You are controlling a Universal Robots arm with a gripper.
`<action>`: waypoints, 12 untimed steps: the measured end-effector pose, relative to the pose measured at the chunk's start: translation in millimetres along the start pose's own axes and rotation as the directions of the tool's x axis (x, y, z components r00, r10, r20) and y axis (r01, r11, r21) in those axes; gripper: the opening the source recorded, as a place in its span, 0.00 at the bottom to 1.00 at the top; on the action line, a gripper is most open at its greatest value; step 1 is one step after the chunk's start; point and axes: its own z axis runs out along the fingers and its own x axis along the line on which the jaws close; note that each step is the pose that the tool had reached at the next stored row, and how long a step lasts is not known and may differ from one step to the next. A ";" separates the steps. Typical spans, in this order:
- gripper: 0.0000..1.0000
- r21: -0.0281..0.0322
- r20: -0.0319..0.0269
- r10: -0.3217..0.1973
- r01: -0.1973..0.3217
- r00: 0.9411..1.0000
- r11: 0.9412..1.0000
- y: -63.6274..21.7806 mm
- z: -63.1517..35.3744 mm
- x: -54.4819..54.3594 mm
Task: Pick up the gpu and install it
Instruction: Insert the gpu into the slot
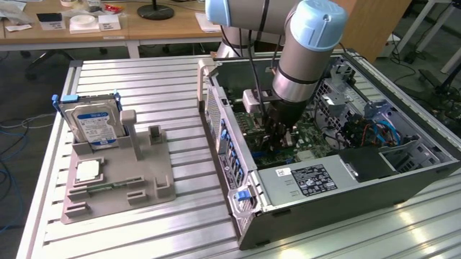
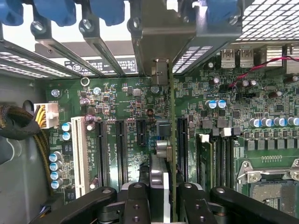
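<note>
The grey robot arm with pale-blue joint caps reaches down into the open dark-grey computer case [image 1: 338, 183], which lies on its side on the slatted aluminium table [image 1: 144, 75]. The black two-finger gripper [image 2: 170, 198] is narrowed to a small gap and is clamped on the gpu [image 2: 171, 140], a thin green-edged circuit card with a silvery metal bracket at its far end, seen edge-on in the wrist view. The card stands upright between the fingers [image 2: 135, 200], directly above the green motherboard [image 2: 121, 107], and runs parallel with the black expansion slots [image 2: 120, 149] toward the rear slot openings of the case. Whether its lower edge touches a slot cannot be determined. In the exterior view the gripper [image 1: 277, 132] is low inside the case, over the board. To the exterior view's left of the case, a grey plastic fixture tray [image 1: 148, 178] rests on the table; it carries an upright silver hard drive with a blue label [image 1: 92, 124] and a small square silver chip [image 1: 88, 171].
</note>
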 end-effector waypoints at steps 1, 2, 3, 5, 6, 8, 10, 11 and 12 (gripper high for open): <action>0.28 0.000 0.000 0.000 0.000 1.000 1.000 0.0 0.2 0.0; 0.28 0.000 0.000 0.000 0.000 1.000 1.000 0.0 0.2 0.1; 0.28 0.000 0.000 0.000 0.000 1.000 1.000 0.0 0.2 0.0; 0.28 0.000 0.000 0.000 0.000 1.000 1.000 0.0 0.2 0.0; 0.28 0.000 0.000 0.000 0.000 1.000 1.000 0.0 0.3 0.0; 0.28 0.001 0.000 0.000 0.000 1.000 1.000 0.3 0.4 0.0; 0.28 0.002 0.000 0.000 0.000 1.000 1.000 1.0 0.5 0.0; 0.28 0.003 0.000 0.000 0.000 1.000 1.000 1.4 0.6 0.0; 0.28 0.003 0.000 0.000 0.000 1.000 1.000 1.7 0.7 0.1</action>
